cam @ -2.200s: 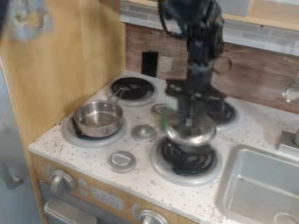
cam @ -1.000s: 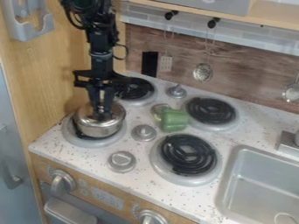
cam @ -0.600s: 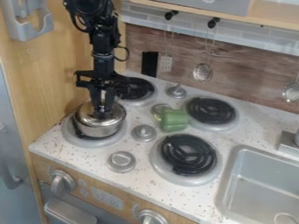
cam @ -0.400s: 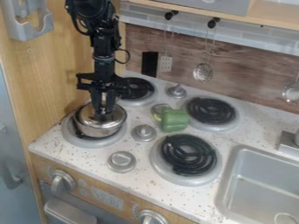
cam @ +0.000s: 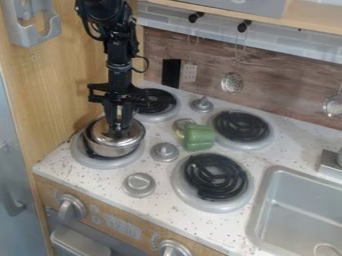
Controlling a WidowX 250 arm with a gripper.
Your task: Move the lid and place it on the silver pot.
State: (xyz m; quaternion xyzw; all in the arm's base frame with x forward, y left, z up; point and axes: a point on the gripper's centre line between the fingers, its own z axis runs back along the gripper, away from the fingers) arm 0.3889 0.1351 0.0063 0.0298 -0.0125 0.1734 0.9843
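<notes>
Standing on a burner (cam: 81,159) of the speckled counter (cam: 175,204) beside a wooden wall (cam: 63,87), the pot (cam: 113,149) is wearing its lid (cam: 100,132); the gripper (cam: 119,131) is hiding the lid's middle, leaving its opening and hold impossible to tell.

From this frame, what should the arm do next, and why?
Probably open the pincer gently and let go of the lid before lifting away. The lid already appears to sit over the mouth of the silver pot, which rests on the front-left burner, and the pincer is down at the lid's top, so raising first might drag it off.
</notes>
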